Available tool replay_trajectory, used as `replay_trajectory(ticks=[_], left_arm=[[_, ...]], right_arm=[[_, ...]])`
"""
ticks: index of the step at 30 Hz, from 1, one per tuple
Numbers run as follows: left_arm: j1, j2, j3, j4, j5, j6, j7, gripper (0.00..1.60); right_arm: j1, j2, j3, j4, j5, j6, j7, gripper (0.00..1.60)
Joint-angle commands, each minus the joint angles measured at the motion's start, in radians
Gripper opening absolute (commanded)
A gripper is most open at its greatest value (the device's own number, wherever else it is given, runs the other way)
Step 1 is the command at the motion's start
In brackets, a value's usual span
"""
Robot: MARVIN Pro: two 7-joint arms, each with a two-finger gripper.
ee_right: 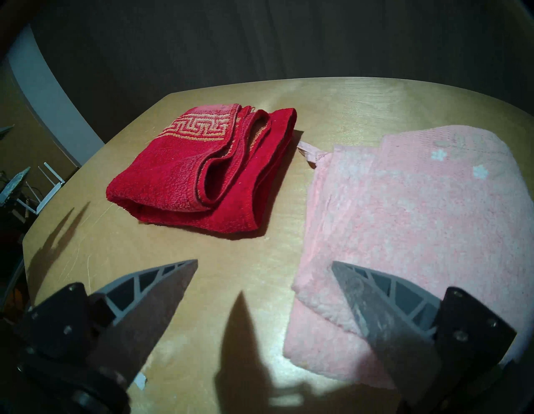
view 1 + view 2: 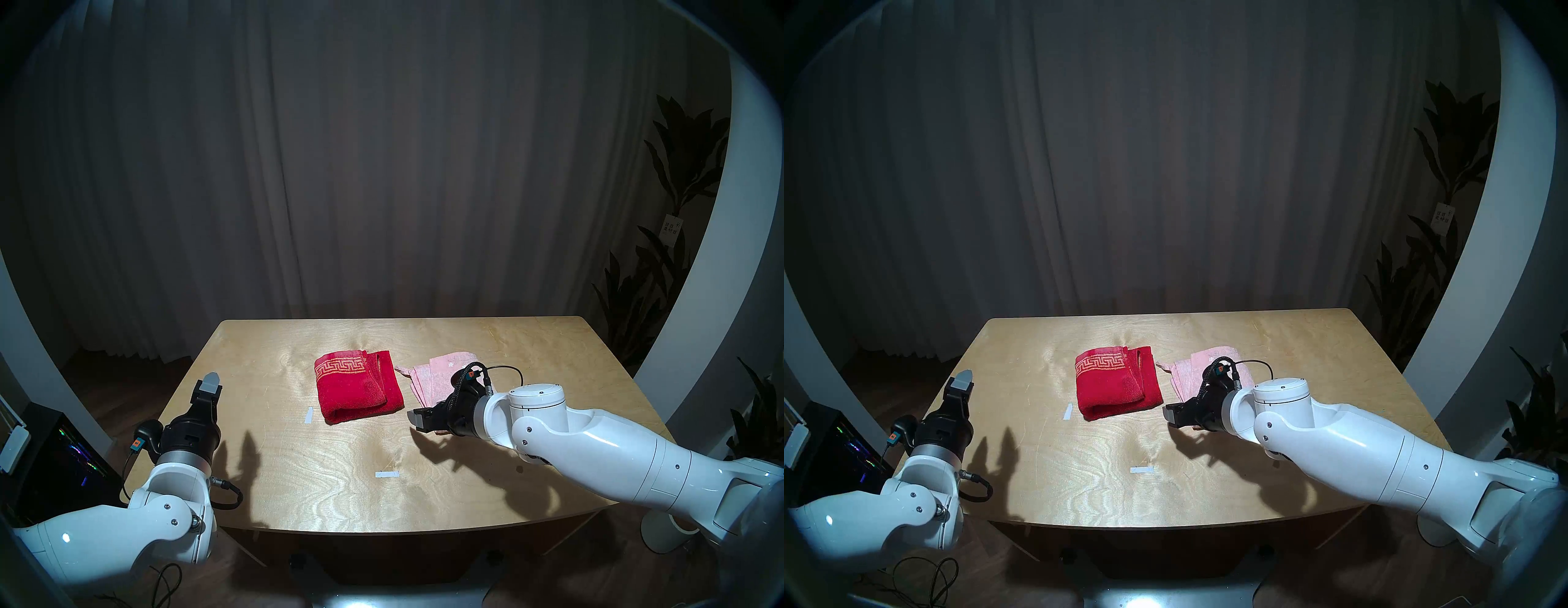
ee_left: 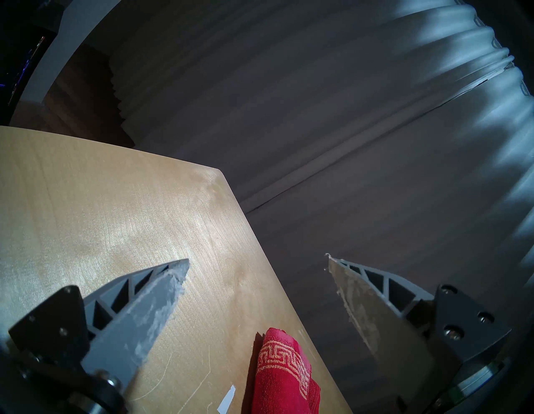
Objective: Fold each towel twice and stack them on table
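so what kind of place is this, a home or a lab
Probably a lab or studio test setup, not a home: a bare plywood table with white tape marks, a grey curtain closing off the back, and a lit computer case on the floor.

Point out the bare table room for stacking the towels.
Free: the table behind both towels, and the near strip around the tape mark. Crowded: the narrow gap between red towel and pink towel, where the open right gripper hovers.

The plywood table (image 2: 297, 488) bears a folded red towel (image 2: 356, 392), a pink towel (image 2: 437, 378) and two tape strips (image 2: 387, 474).
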Motion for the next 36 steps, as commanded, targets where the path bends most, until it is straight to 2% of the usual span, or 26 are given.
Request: replay_trajectory(ticks=[1, 4, 7, 11, 12, 15, 18, 30, 31, 36], left_arm=[[-0.010, 0.007, 0.002, -0.016, 0.040, -0.004, -0.002, 1.60], [-0.024, 0.014, 0.014, -0.024, 0.049, 0.021, -0.010, 1.60], [-0.043, 0.017, 0.031, -0.063, 0.056, 0.057, -0.021, 1.60], [-0.047, 0.025, 0.041, -0.092, 0.073, 0.075, -0.030, 1.60], [-0.048, 0.032, 0.053, -0.113, 0.086, 0.090, -0.039, 1.60], [-0.045, 0.031, 0.071, -0.146, 0.089, 0.114, -0.047, 1.60], [-0.046, 0.021, 0.090, -0.179, 0.077, 0.141, -0.048, 1.60], [-0.080, -0.007, 0.148, -0.217, 0.046, 0.252, -0.044, 1.60], [-0.093, -0.015, 0.159, -0.220, 0.041, 0.280, -0.045, 1.60], [-0.128, -0.038, 0.188, -0.228, 0.025, 0.355, -0.044, 1.60]], right_arm=[[-0.029, -0.013, 0.039, -0.036, 0.111, 0.026, -0.084, 1.60], [-0.073, 0.000, 0.088, -0.056, 0.232, 0.016, -0.120, 1.60], [-0.114, 0.020, 0.143, -0.093, 0.331, -0.024, -0.104, 1.60], [-0.127, 0.028, 0.171, -0.132, 0.386, -0.037, -0.083, 1.60], [-0.136, 0.033, 0.191, -0.163, 0.437, -0.047, -0.072, 1.60], [-0.150, 0.049, 0.222, -0.197, 0.498, -0.064, -0.063, 1.60], [-0.187, 0.092, 0.259, -0.232, 0.564, -0.095, -0.062, 1.60], [-0.311, 0.221, 0.354, -0.183, 0.741, -0.228, -0.117, 1.60], [-0.326, 0.236, 0.374, -0.177, 0.780, -0.252, -0.125, 1.60], [-0.352, 0.266, 0.418, -0.158, 0.857, -0.303, -0.142, 1.60]])
